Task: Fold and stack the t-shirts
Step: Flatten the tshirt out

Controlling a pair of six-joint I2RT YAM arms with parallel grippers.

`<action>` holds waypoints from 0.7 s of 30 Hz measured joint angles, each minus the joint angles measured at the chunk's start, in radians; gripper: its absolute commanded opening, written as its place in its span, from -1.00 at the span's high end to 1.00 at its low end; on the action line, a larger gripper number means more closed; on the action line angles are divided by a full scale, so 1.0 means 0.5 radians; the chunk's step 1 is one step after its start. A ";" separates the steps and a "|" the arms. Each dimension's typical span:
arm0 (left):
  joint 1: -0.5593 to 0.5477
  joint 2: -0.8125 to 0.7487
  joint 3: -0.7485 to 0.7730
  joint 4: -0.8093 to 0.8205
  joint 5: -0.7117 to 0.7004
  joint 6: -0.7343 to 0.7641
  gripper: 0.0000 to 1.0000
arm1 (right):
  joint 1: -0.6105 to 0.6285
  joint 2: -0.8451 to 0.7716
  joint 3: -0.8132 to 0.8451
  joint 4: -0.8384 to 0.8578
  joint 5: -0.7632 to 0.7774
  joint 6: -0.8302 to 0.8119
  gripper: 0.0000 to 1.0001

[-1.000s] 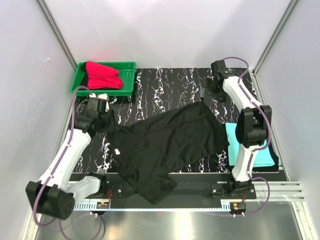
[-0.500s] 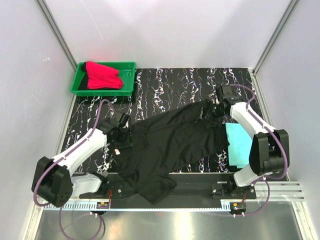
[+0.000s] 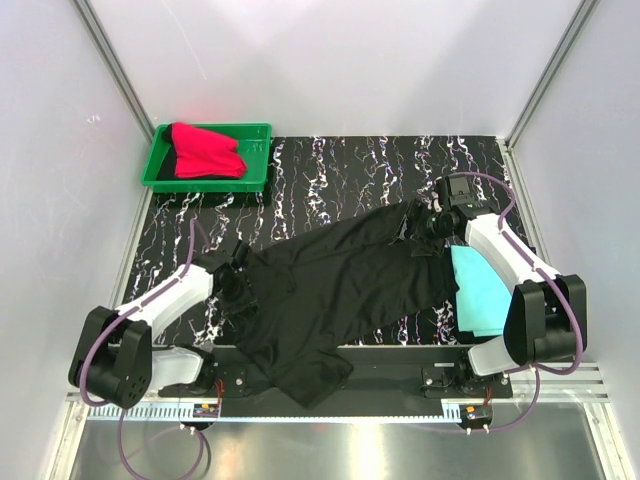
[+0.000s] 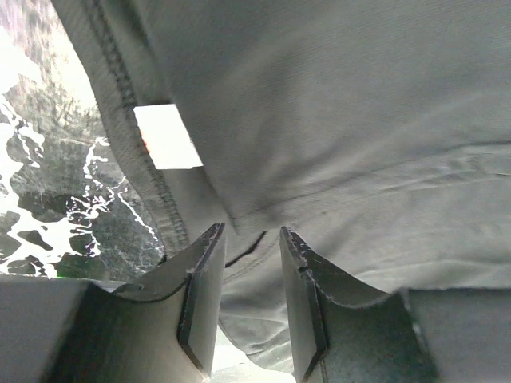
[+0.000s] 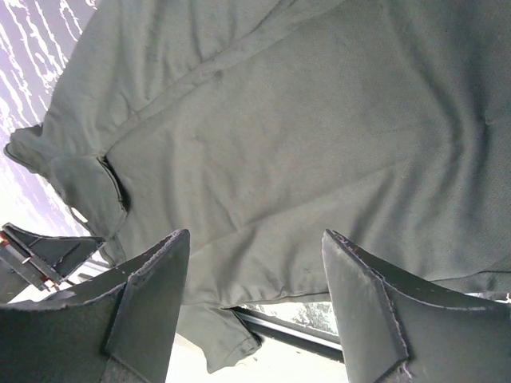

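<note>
Black t-shirt [image 3: 330, 290] is laid rumpled across the middle of the dark marbled bench [image 3: 330, 165], stretched from about 2 o'clock down to 7 o'clock, where its lower end reaches the near edge. A turquoise t-shirt [image 3: 487, 295] is seen lying flat at 4 o'clock, just beside the black cloth and partly hidden under the right arm. A green tray [image 3: 256, 160] is set at 10 o'clock, and a red t-shirt [image 3: 205, 150] is bundled inside it. The right gripper [image 3: 425, 222] is held over the black cloth at 2 o'clock, and its jaws are spread wide with nothing gripped. The left gripper [image 3: 236, 283] is lowered onto the black shirt's edge at 8 o'clock. Its jaws are only narrowly parted above a fold, and whether cloth is pinched between them cannot be told. A small white label [image 4: 166, 136] is shown beside a stitched hem in the left wrist view.
</note>
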 measured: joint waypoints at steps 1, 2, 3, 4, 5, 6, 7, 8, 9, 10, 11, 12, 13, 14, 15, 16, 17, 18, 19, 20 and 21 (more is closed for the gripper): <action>0.001 0.006 -0.022 0.007 0.001 -0.013 0.23 | 0.000 0.000 -0.007 0.002 -0.001 0.000 -0.49; 0.004 0.015 -0.034 0.012 0.002 -0.021 0.23 | -0.001 0.000 -0.012 0.002 -0.001 0.000 -0.49; 0.010 0.032 -0.047 0.027 0.005 -0.029 0.27 | -0.001 0.000 -0.014 0.002 -0.002 0.000 -0.50; 0.014 0.053 -0.058 0.041 0.010 -0.037 0.29 | -0.001 0.000 -0.014 0.003 -0.002 0.000 -0.49; 0.019 0.071 -0.063 0.046 0.015 -0.042 0.31 | -0.001 0.000 -0.014 0.004 -0.002 0.000 -0.49; 0.024 0.081 -0.060 0.047 0.026 -0.046 0.33 | -0.001 0.000 -0.014 0.005 -0.002 -0.001 -0.50; 0.028 0.086 -0.060 0.050 0.031 -0.049 0.36 | 0.000 0.000 -0.014 0.005 -0.002 -0.001 -0.49; 0.033 0.092 -0.057 0.050 0.033 -0.050 0.40 | -0.001 0.000 -0.014 0.005 -0.002 -0.001 -0.49; 0.036 0.101 -0.053 0.053 0.037 -0.050 0.47 | -0.001 0.000 -0.014 0.005 -0.005 -0.001 -0.50; 0.037 0.108 -0.050 0.054 0.040 -0.051 0.51 | -0.001 0.000 -0.014 0.006 -0.009 -0.001 -0.50; 0.038 0.116 -0.047 0.060 0.042 -0.051 0.56 | -0.001 0.001 -0.014 0.006 -0.011 -0.002 -0.50; 0.040 0.123 -0.044 0.063 0.047 -0.050 0.59 | 0.000 0.002 -0.014 0.006 -0.011 -0.002 -0.50; 0.041 0.128 -0.042 0.066 0.051 -0.051 0.60 | -0.001 0.004 -0.014 0.007 -0.012 -0.002 -0.51; 0.042 0.130 -0.041 0.069 0.056 -0.050 0.51 | -0.001 0.008 -0.014 0.008 -0.012 -0.002 -0.52; 0.042 0.130 -0.041 0.072 0.060 -0.050 0.39 | 0.000 0.016 -0.013 0.010 -0.012 -0.002 -0.53; 0.043 0.130 -0.041 0.078 0.066 -0.046 0.22 | 0.000 0.024 -0.013 0.011 -0.012 -0.002 -0.54; 0.043 0.130 -0.040 0.090 0.081 -0.047 0.21 | 0.000 0.039 -0.011 0.011 -0.013 -0.003 -0.54; 0.043 0.129 -0.040 0.101 0.093 -0.053 0.22 | 0.000 0.051 -0.008 0.011 -0.013 -0.005 -0.54; 0.043 0.129 -0.037 0.108 0.098 -0.054 0.24 | 0.000 0.067 -0.002 0.011 -0.013 -0.006 -0.54; 0.043 0.129 -0.037 0.108 0.099 -0.054 0.31 | 0.000 0.080 0.002 0.012 -0.014 -0.008 -0.54; 0.043 0.129 -0.036 0.107 0.099 -0.055 0.34 | 0.000 0.089 0.005 0.013 -0.014 -0.009 -0.54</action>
